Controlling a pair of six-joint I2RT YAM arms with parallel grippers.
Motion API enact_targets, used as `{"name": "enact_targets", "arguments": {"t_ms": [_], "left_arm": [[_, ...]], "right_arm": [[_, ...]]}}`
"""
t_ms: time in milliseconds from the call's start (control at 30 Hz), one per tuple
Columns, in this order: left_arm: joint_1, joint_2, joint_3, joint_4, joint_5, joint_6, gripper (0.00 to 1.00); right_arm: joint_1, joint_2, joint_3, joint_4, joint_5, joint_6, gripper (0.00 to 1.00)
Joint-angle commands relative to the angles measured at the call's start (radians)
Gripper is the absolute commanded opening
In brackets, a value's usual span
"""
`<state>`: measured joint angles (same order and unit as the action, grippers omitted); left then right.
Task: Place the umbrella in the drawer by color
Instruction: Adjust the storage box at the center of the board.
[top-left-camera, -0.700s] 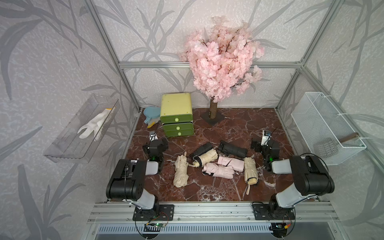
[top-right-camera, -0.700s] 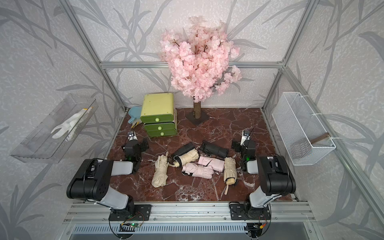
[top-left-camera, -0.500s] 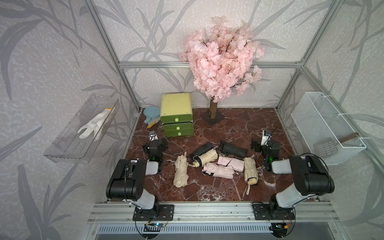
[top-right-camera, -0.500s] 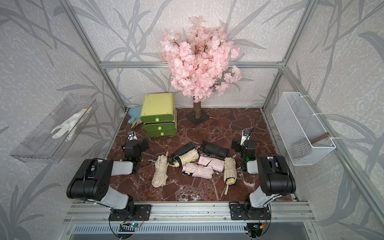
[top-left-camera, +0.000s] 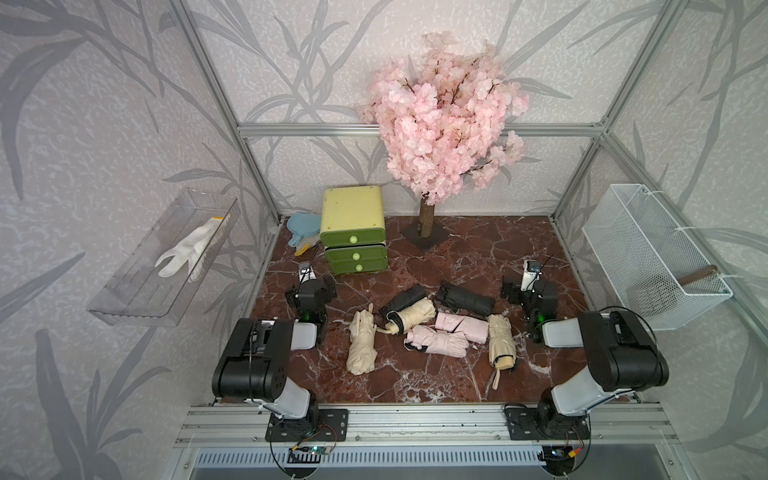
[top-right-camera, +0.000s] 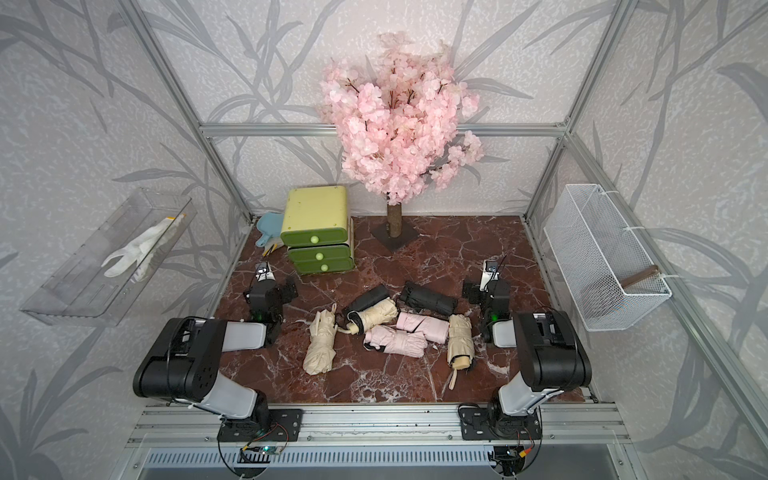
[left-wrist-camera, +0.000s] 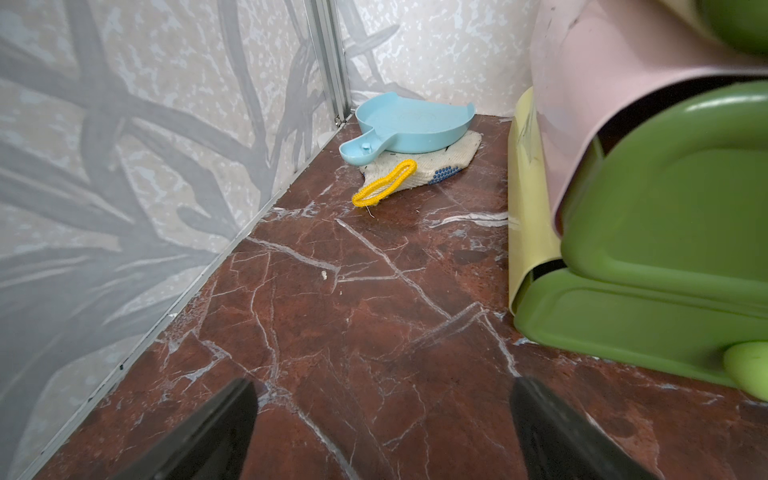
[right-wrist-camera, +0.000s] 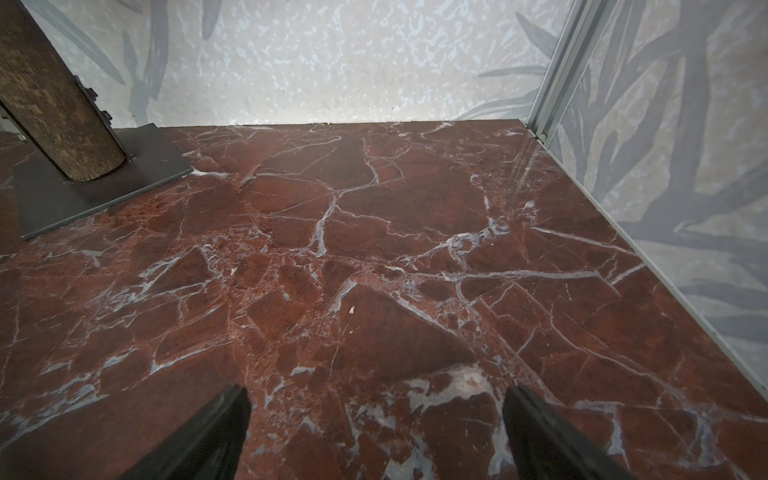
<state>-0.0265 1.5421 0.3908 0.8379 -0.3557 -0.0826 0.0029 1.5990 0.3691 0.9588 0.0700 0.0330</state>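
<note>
left gripper (left-wrist-camera: 382, 399): jaws spread wide, nothing between them, just bare marble floor (left-wrist-camera: 353, 299). It's parked low beside the green drawer unit (top-left-camera: 353, 232), nose toward the back corner.
right gripper (right-wrist-camera: 374, 399): same deal, wide open and empty, sitting on the far side of the pile with floor and the foot of the tree ahead of it.
umbrellas: all seven are on the floor between the two arms, folded up. Beige one (top-left-camera: 362, 345) lies nearest the left arm, and a beige one with a black cap (top-left-camera: 409, 316) leans against a black one (top-left-camera: 403, 301). Second black one (top-left-camera: 465, 299) is behind the two pink ones (top-left-camera: 436, 343) (top-left-camera: 461, 326), and the last beige (top-left-camera: 502, 340) is closest to the right arm.
drawers: three green fronts stacked. From above they look shut or close to it, tbh hard to call. In the left wrist view a pink panel shows next to the fronts, and I can't tell what it belongs to.
what changed: honestly nothing. Compared with the shots from a moment earlier, the arms and the pile sit in the same spots.
what that means: my read is the sorting hasn't started. A drawer probably needs pulling open first, and the left arm is the one in reach.
</note>
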Motion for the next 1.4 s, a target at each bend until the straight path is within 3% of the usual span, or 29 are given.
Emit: {"name": "enact_targets", "arguments": {"t_ms": [0,433,533,600,667,733,967,1100,1367], "left_arm": [[0.004,-0.017,0.008,-0.002,0.006,-0.006,1.0],[0.004,-0.02,0.005,0.005,0.007,-0.005,1.0],[-0.004,-0.096,-0.014,-0.001,-0.012,0.013,1.0],[-0.021,-0.208,0.037,-0.239,-0.098,-0.042,1.0],[-0.019,-0.295,0.148,-0.574,-0.178,-0.198,1.0],[-0.021,-0.339,0.189,-0.679,-0.155,-0.224,1.0],[-0.021,-0.51,0.148,-0.735,-0.162,-0.44,1.0],[-0.019,-0.566,0.243,-0.869,-0.066,-0.528,1.0],[-0.012,-0.533,0.352,-0.858,0.087,-0.594,1.0]], "right_arm": [[0.005,-0.016,0.004,0.006,0.007,-0.004,0.99],[0.002,-0.015,0.005,0.007,0.033,0.008,0.99],[0.013,-0.039,0.007,-0.017,0.028,-0.008,0.99],[0.032,-0.094,0.018,-0.079,0.127,0.001,0.99],[0.05,-0.178,0.047,-0.2,0.229,0.013,0.99],[0.066,-0.265,0.091,-0.345,0.292,0.031,0.99],[0.087,-0.48,0.2,-0.641,0.231,0.135,0.99],[0.132,-0.476,0.281,-0.765,0.111,0.174,0.99],[0.305,-0.413,0.389,-0.855,0.009,0.187,0.99]]}}
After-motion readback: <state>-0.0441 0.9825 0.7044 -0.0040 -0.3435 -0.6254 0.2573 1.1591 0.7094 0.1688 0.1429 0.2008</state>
